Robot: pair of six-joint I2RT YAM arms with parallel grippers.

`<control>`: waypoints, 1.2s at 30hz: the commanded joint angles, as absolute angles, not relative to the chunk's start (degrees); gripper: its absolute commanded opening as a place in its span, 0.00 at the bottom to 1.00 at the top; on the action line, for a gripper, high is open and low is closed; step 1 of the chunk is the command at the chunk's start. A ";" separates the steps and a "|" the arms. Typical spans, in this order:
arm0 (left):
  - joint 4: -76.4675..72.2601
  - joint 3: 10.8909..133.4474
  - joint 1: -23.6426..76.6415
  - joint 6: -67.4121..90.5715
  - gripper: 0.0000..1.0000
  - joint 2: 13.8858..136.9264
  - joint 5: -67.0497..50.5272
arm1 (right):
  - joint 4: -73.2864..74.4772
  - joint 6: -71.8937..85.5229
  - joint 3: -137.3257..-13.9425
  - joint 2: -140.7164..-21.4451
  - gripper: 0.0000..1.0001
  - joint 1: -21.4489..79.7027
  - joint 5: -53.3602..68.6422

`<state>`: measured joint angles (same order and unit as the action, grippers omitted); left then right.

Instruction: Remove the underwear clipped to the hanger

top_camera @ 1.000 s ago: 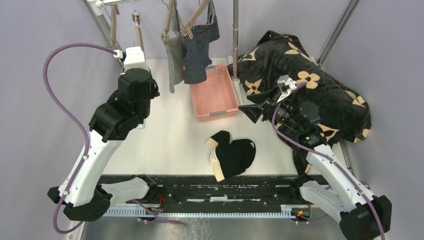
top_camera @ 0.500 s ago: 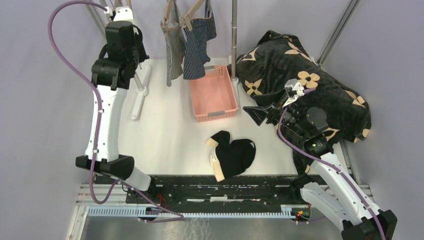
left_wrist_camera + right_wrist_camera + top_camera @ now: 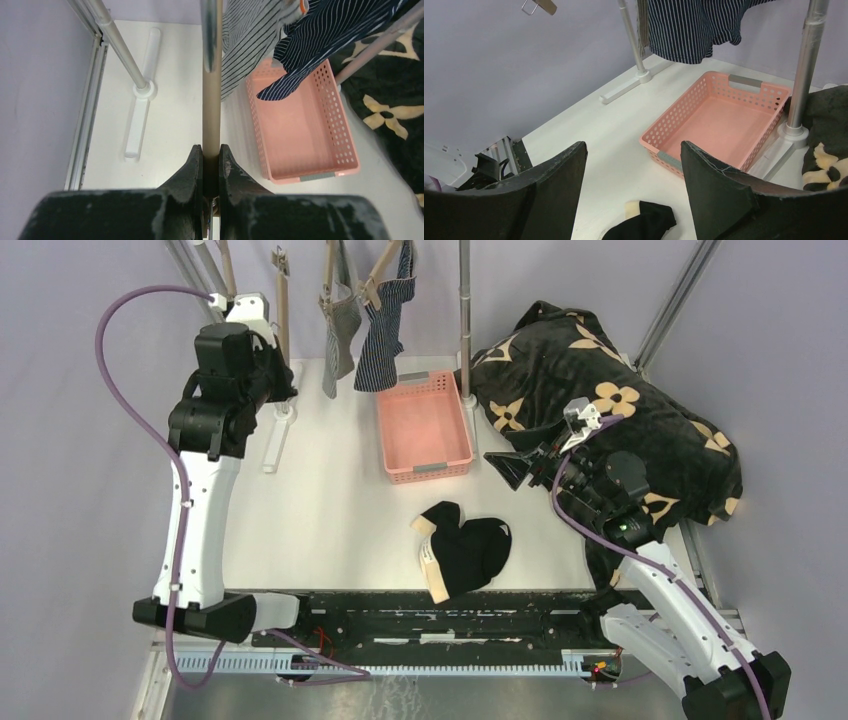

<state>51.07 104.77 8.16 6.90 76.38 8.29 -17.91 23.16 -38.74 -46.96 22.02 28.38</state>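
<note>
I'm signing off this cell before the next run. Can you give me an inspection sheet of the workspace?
Surface: white table, no spills seen.
Job's things: grey-striped underwear and navy underwear hang clipped on the hanger; black underwear lies on the table.
Clutter: pink basket, nothing in it; flowered black blanket heaped at right.
Grippers: left gripper, jaws shut on a tan hanger bar; right gripper, jaws open, holding nothing.
Cables: purple cables loop off both arms, not touching the garments.
Surroundings: metal rack poles, plain walls.
</note>
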 commanded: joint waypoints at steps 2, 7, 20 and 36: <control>46.09 102.07 8.18 6.22 0.03 71.57 5.75 | -20.57 23.13 -38.34 -46.33 0.77 22.25 27.96; 51.52 109.19 8.13 4.70 0.03 77.31 3.46 | -20.51 22.99 -37.90 -45.36 0.77 22.26 27.56; 62.86 133.63 6.19 2.18 0.04 93.19 6.34 | -20.16 21.04 -35.10 -39.41 0.78 22.22 25.24; 52.38 139.07 -2.28 1.66 0.04 100.43 -4.93 | -24.32 23.46 -32.74 -37.91 0.78 22.25 26.34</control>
<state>59.92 138.50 -1.72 4.99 100.20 0.82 -19.51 22.44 -32.97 -38.50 22.02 26.28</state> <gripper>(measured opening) 0.127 0.776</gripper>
